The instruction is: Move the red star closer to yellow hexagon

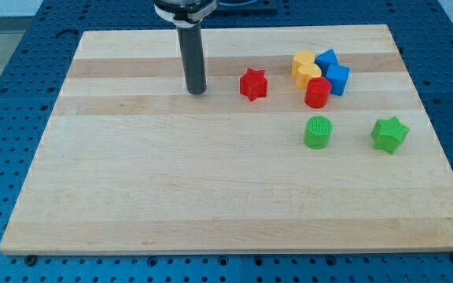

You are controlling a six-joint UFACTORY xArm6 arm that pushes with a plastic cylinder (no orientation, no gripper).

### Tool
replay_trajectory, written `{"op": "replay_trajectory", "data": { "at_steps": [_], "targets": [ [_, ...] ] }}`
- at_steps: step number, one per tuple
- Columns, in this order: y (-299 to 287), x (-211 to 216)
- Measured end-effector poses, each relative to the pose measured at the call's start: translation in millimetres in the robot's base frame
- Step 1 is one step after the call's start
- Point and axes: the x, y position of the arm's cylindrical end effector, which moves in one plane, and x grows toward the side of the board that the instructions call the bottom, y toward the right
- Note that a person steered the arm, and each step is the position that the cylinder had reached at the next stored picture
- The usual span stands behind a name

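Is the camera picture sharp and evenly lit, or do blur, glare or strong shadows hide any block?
Camera view: sharp and evenly lit, with no glare on the board; only faint shadows lie beside my tip and the red star; the yellow and blue blocks stay distinct.

No text, label, brand, number or sign can be read anywhere in the view. The wooden worktop [211, 196] is plain, the coloured blocks carry no markings, the dark rod bears no lettering, and the blue perforated surface [6, 118] around the worktop shows only rows of holes.
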Motion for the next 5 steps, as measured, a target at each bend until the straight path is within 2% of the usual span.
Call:
{"op": "replay_trajectory", "data": {
  "at_steps": [1, 4, 5],
  "targets": [
    [2.1, 11.1],
    [100.9, 10.6],
    [124.2, -3.4]
  ]
}}
